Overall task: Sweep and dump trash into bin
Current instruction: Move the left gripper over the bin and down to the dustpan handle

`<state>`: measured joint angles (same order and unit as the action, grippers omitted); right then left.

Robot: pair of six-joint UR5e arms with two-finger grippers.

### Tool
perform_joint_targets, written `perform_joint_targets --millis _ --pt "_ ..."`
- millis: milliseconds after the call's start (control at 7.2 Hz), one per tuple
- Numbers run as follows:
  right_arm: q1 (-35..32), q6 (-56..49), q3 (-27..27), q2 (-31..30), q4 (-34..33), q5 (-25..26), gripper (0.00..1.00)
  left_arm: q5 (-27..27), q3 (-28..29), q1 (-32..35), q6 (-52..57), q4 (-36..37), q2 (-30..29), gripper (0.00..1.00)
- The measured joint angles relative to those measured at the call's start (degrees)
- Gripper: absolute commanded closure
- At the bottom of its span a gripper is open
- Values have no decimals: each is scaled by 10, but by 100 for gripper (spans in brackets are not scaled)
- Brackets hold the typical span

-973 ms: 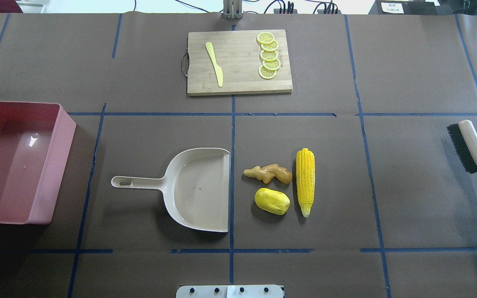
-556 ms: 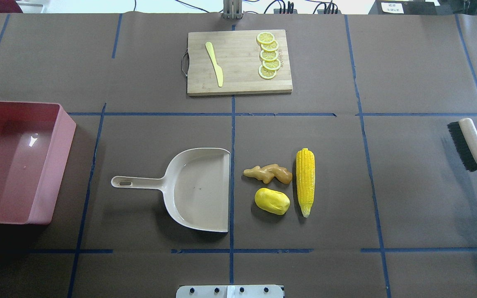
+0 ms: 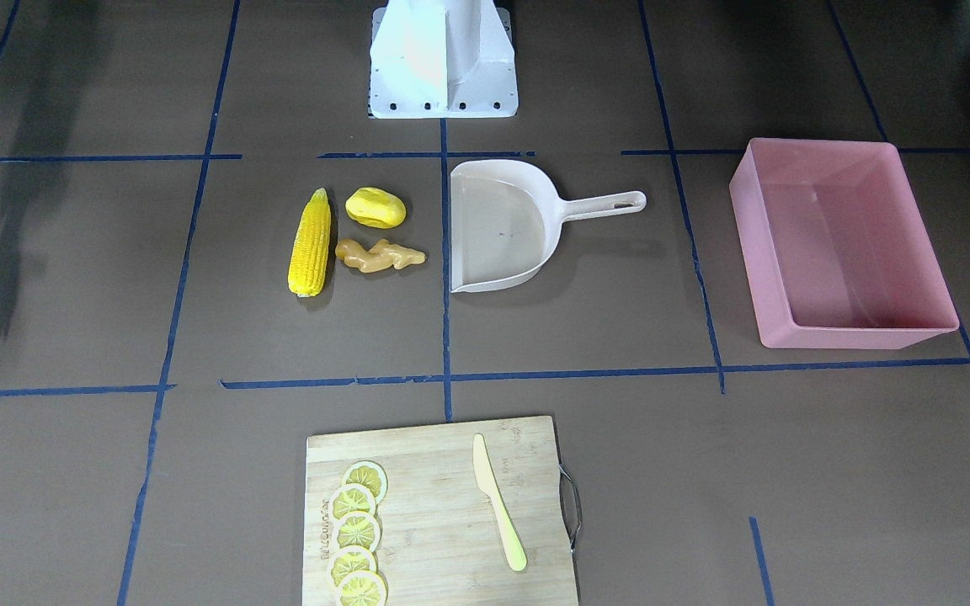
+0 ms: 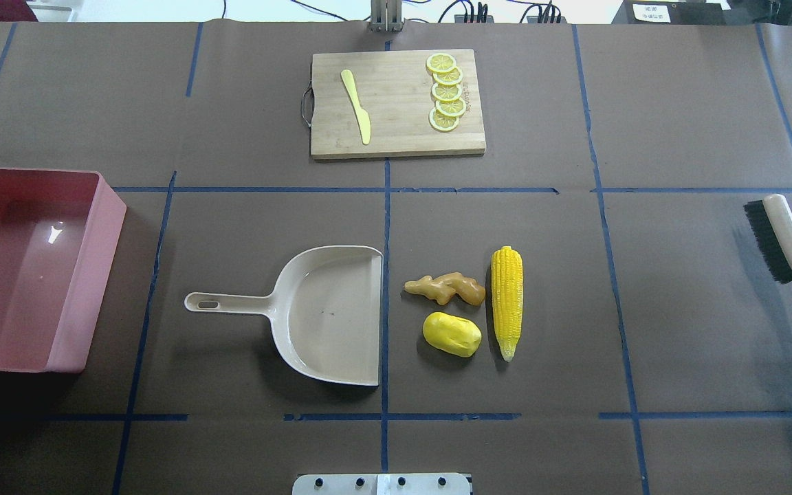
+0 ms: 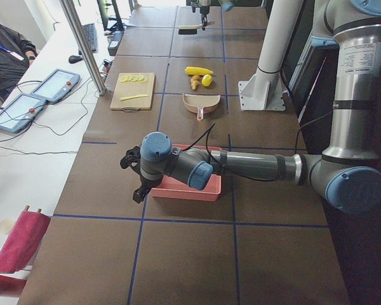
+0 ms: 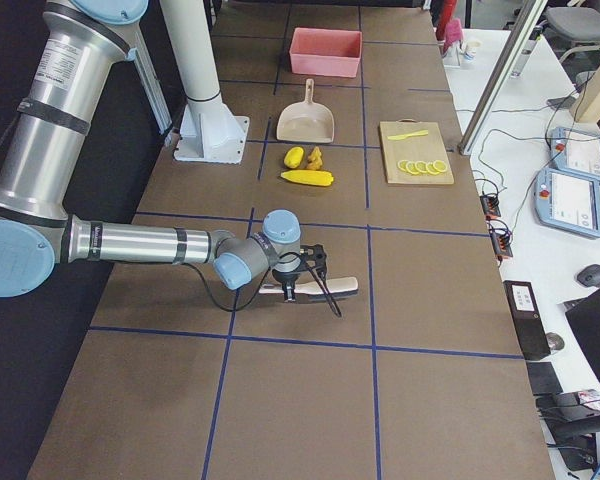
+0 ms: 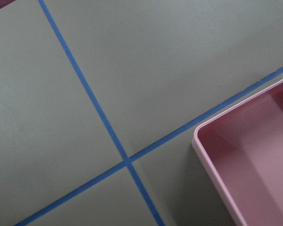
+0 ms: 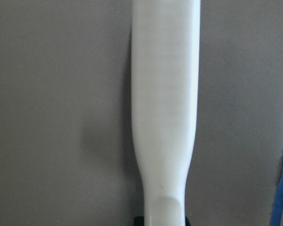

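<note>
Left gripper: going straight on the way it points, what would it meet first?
Probably bare table near the blue tape crossing, just outside a corner of the pink bin, judging by the left wrist view; depth unclear.

Trash (image 4: 452,334) lies right of dustpan (image 4: 331,316) (bin (image 4: 90,275) far left).

You'll see the yellow corn cob (image 4: 507,302) lying flat at mid-table; the knobbly tan ginger root (image 4: 445,288) and rounded yellow lump (image 4: 452,334) just beside it; the pink bin (image 4: 93,275) stands upright, well apart, at the table's left end.
</note>
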<state>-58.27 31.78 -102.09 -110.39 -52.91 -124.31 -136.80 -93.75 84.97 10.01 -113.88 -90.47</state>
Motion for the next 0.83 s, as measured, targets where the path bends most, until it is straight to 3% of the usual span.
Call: perform_joint_targets --millis 278,834 --pt "0 0 0 0 0 2 100 -4 -40 -77 -10 -37 -35 1" --pt "-1 0 2 0 1 3 100 -2 -116 -237 -14 -40 -83 0"
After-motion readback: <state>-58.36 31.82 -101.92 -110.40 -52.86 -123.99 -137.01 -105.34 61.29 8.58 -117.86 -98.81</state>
